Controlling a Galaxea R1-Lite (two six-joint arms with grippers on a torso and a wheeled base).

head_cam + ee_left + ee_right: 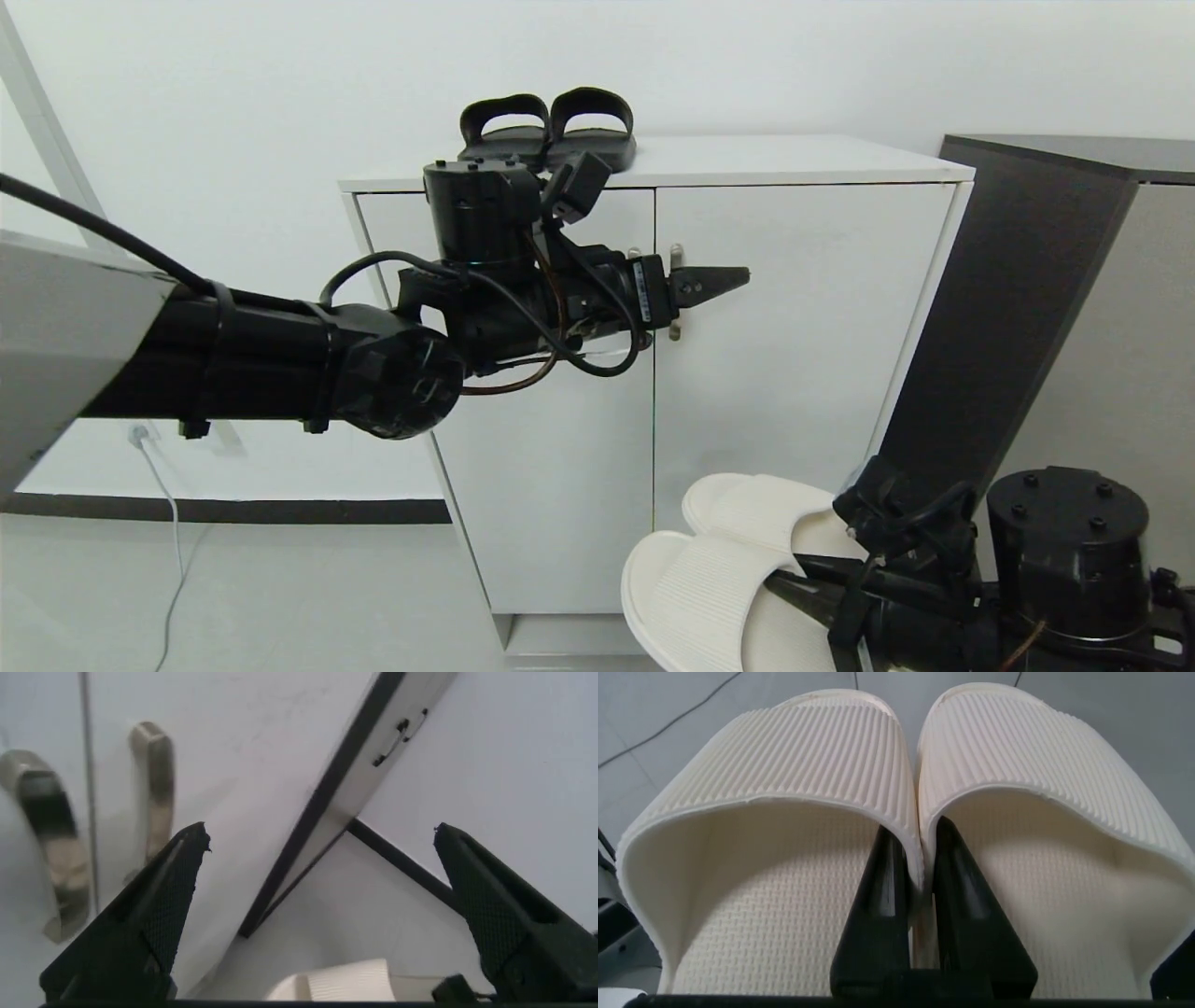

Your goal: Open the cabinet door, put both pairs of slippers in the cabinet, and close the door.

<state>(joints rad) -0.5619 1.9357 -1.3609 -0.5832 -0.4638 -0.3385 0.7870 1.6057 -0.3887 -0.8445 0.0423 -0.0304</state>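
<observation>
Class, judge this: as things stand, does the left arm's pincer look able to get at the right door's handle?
Probably yes: the left pincer is open, level with the handle and close by it, with nothing between them. The white slippers sit lower, gripped by the right pincer.

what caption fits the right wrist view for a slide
Right tool pinching the adjoining inner walls of a pair of cream ribbed slippers, one finger inside each.

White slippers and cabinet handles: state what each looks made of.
White slippers: likely soft foam or rubber, matte, judging by the ribbed straps and the patterned footbeds. Handles: probably brushed metal, silvery with a dull sheen.
</observation>
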